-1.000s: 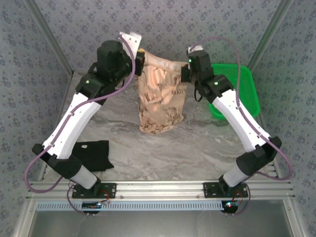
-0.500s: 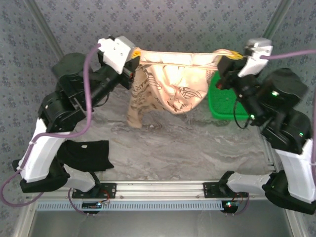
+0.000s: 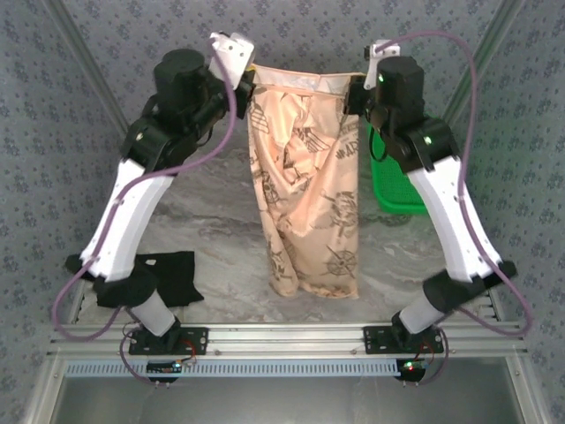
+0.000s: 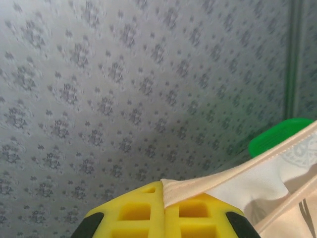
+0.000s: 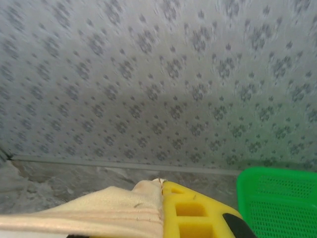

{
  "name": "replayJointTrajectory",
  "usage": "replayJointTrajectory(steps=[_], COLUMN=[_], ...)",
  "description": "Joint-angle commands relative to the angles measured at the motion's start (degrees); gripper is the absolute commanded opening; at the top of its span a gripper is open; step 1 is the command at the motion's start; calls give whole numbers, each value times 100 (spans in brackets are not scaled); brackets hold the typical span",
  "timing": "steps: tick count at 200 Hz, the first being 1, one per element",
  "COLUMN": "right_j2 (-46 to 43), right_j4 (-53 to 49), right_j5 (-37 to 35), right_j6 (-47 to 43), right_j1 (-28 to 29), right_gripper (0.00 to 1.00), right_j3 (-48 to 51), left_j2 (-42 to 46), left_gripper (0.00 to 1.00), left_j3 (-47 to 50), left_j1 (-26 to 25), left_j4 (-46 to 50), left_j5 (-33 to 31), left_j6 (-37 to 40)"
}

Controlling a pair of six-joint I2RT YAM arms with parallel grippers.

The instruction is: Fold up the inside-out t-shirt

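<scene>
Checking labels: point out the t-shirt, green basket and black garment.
t-shirt (image 3: 309, 203), top external view, middle of hanging fabric.
green basket (image 3: 388, 196), top external view, near left corner.
black garment (image 3: 177, 269), top external view, its right half.

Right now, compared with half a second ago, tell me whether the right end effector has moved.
Yes. In the top view the right end effector has swung left, away from the green basket.

Grey marbled surface: black folded garment near the front-left corner, green basket along the right edge.
</scene>
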State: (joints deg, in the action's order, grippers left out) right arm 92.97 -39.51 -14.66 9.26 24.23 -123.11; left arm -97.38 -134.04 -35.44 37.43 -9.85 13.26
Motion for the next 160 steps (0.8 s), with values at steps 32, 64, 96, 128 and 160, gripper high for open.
replayJointTrajectory(steps=[32,64,96,128,160], right_j2=[1977,2316,1514,69,-1361], right_j4=[-479,-365,-123,883,1722], right_j5=[1029,883,814,635,169], right_j6=[-59,-152,-201,-140,427], right_j1=[-600,-713,-649,-251,219], right_gripper=[0,0,0,0,0], right_j3=[-3128,-4004,-2753,450,3693], left_j2=[-1861,-2270,-1814,-630,1603], left_gripper=[0,0,0,0,0], left_j3=[-2478,-3252,-2727,-261,5102], left_j1=[762,1002,994,847,460], left_j4=[317,26,399,821,-1911], left_j5=[306,512,1036,1380,1538], left_j6=[-122,-99,68,96,-134])
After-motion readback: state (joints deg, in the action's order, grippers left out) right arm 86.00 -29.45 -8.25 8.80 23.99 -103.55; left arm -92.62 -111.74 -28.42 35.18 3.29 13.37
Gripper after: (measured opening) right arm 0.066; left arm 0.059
